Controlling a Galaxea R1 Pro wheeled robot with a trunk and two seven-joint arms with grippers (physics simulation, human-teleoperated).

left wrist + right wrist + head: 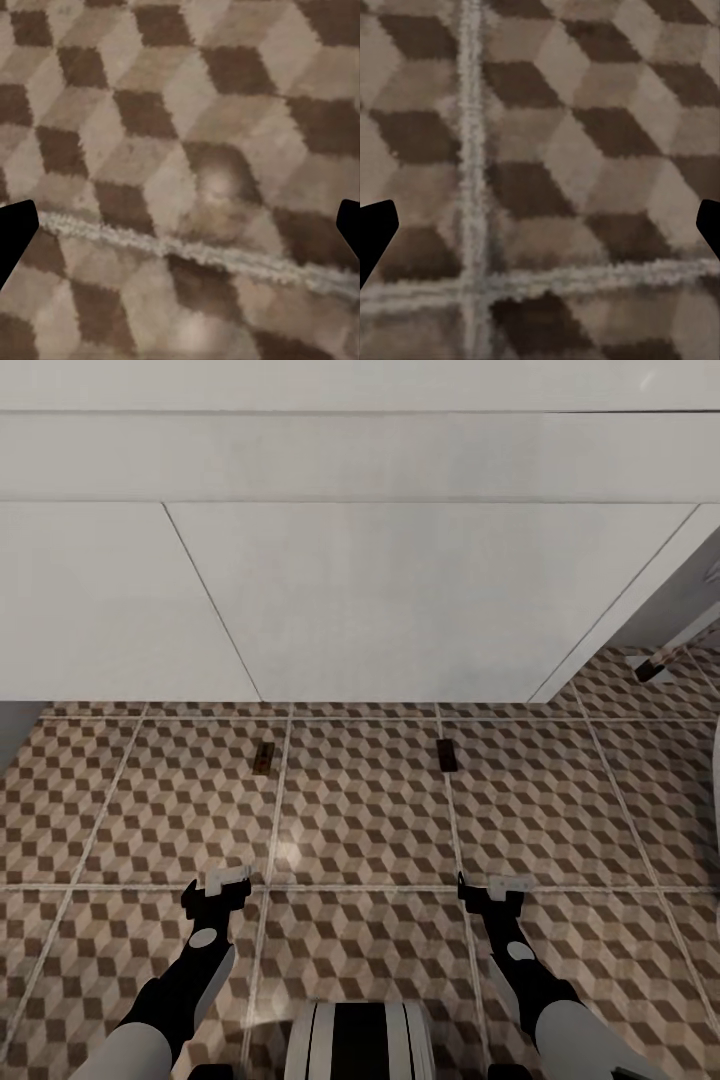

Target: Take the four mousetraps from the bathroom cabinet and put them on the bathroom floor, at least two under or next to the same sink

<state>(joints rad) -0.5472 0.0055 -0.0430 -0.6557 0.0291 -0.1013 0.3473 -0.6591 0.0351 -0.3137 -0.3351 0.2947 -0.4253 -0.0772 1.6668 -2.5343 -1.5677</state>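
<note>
A white vanity unit (400,600) stands across the far side, its flat door fronts split by thin seams and topped by a pale ledge. Its right corner ends where a grey gap opens beside it. The floor (360,820) carries large square tiles with a brown, beige and white cube pattern and pale grout lines. A soft glare patch (290,855) lies on one tile.

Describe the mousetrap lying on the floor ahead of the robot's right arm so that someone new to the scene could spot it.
Start at the wide white vanity unit across the top of the head view. On the cube-patterned bathroom floor just in front of it lie two small mousetraps. Yours is the darker right mousetrap, on a pale grout line ahead of the right gripper; the left mousetrap looks lighter brown.
</note>
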